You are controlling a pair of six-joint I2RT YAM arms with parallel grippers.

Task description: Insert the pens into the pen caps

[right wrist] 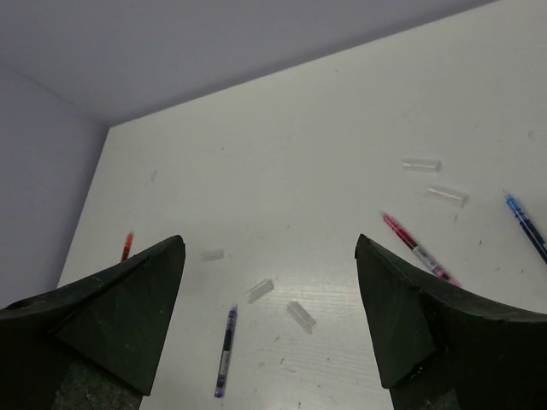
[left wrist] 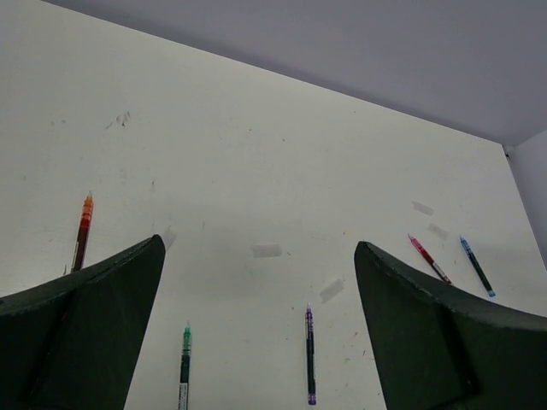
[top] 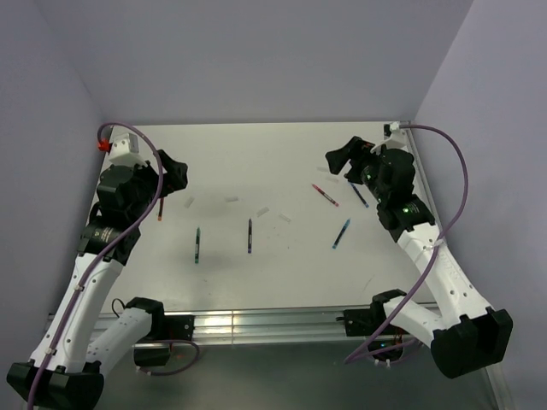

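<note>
Currently both arms hover above the table (top: 256,273) with nothing in hand: the left fingers (left wrist: 94,333) stand spread as wide as they go, and the right fingers (right wrist: 427,333) are starting to close from nearly as wide, both empty. The pens lie flat and scattered: an orange-red pen (top: 160,207) close under the left arm, a green pen (top: 197,244) and a dark pen (top: 249,235) mid-table, and a red pen (top: 325,195), a dark blue pen (top: 358,194) and a light blue pen (top: 341,233) on the right. The pen caps (top: 262,211) lie loose among them, none on a pen as far as I can tell. Risks, as judged: (1) The caps are translucent and nearly table-coloured, so a misjudged position would close the fingers on nothing or flick the cap away. (2) The pens are very thin and lie flat. Descending too low scrapes the fingers on the table, stopping too high pinches air, and an off-centre squeeze could roll the barrel. (3) The red pen and dark blue pen lie near each other by the right arm, so reaching for one may nudge the other. (4) Which end of each cap is open cannot be told from here, and presenting the closed end would block insertion. (5) A small tilt between pen and cap at mating could push the cap out of its grip.
</note>
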